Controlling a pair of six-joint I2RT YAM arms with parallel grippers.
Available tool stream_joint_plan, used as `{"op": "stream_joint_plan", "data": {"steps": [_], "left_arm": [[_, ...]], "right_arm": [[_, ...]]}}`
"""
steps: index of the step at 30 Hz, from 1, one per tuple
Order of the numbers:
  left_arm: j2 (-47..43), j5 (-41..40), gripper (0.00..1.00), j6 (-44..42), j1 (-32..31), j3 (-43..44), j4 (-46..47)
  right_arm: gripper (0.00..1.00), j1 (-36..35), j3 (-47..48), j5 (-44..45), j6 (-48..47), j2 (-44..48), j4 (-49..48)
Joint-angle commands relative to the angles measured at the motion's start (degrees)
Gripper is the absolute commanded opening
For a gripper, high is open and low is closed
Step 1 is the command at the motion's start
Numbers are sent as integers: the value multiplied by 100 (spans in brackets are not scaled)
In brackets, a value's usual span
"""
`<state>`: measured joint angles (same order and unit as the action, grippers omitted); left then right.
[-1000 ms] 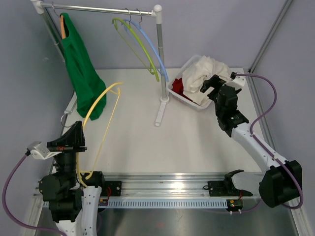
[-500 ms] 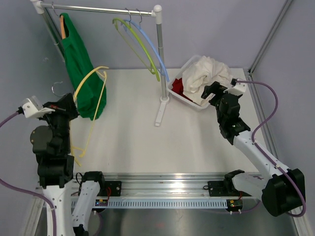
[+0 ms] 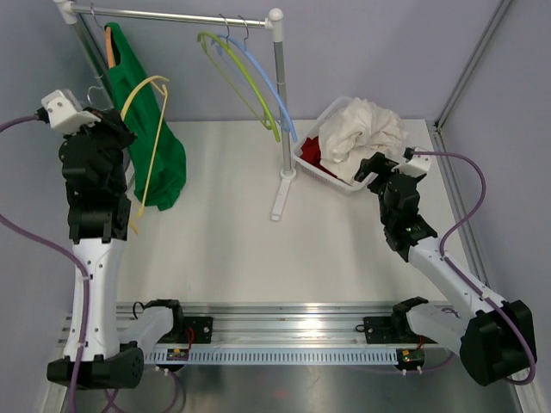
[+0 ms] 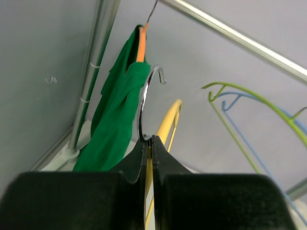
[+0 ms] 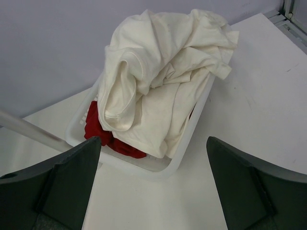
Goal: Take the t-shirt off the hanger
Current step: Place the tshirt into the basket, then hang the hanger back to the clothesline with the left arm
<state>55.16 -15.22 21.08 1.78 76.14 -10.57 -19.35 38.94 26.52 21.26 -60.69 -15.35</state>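
- The left arm stands tall at the left side of the table (image 3: 232,245), its wrist lifted towards the clothes rail (image 3: 172,15).
- The left gripper (image 4: 151,140) is pinched tight on a bare yellow hanger (image 3: 151,129), gripping it right where the metal hook (image 4: 145,96) meets the yellow plastic.
- The yellow hanger is off the rail and up in the air, with its hook pointing upward and its long arc hanging down in front of the green t-shirt (image 3: 168,163). I cannot tell from here whether the two touch.
- The green t-shirt is on an orange hanger (image 4: 141,43) at the far left end of the rail, just beside the corner post (image 4: 93,72), and drapes down towards the table.
- Further along the rail hang a lime hanger (image 3: 241,82) and a blue hanger (image 3: 269,86), both bare and close together near the white upright (image 3: 278,95).
- The right gripper (image 3: 377,166) has its fingers spread wide and holds nothing. It hovers just in front of the white basket (image 5: 180,155) at the far right of the table.
- A crumpled white garment (image 5: 158,81) is piled in the basket and spills over its rim, with a red cloth (image 5: 98,129) tucked underneath on the left.
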Motion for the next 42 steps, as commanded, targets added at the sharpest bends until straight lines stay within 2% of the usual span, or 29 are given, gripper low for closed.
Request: {"op": "stream_joint_plan", "data": {"steps": [1, 6, 13, 16, 21, 25, 35, 37, 42], "left_arm": [[554, -454, 0, -508, -55, 655, 539], [1163, -517, 0, -684, -81, 1192, 704], [2244, 211, 0, -465, -108, 2114, 776], [2552, 300, 0, -368, -134, 2247, 968], [3148, 345, 0, -684, -485, 2721, 1197], [3317, 572, 0, -746, -573, 2801, 1443], [3414, 134, 0, -1167, -1101, 2828, 1848], [3379, -365, 0, -1334, -1354, 2749, 1953], [3396, -798, 0, -1862, -1707, 2722, 2269]], "right_arm": [[100, -24, -105, 222, -113, 311, -459], [100, -24, -141, 222, -122, 321, -504], [100, -16, -132, 204, -122, 259, -512], [100, -16, -158, 213, -130, 312, -521], [99, -16, -167, 169, -122, 321, -530], [99, -16, -159, 169, -113, 312, -539], [99, -16, -185, 134, -113, 356, -521], [99, -16, -185, 99, -104, 356, -530], [100, -16, -185, 55, -113, 329, -530]]}}
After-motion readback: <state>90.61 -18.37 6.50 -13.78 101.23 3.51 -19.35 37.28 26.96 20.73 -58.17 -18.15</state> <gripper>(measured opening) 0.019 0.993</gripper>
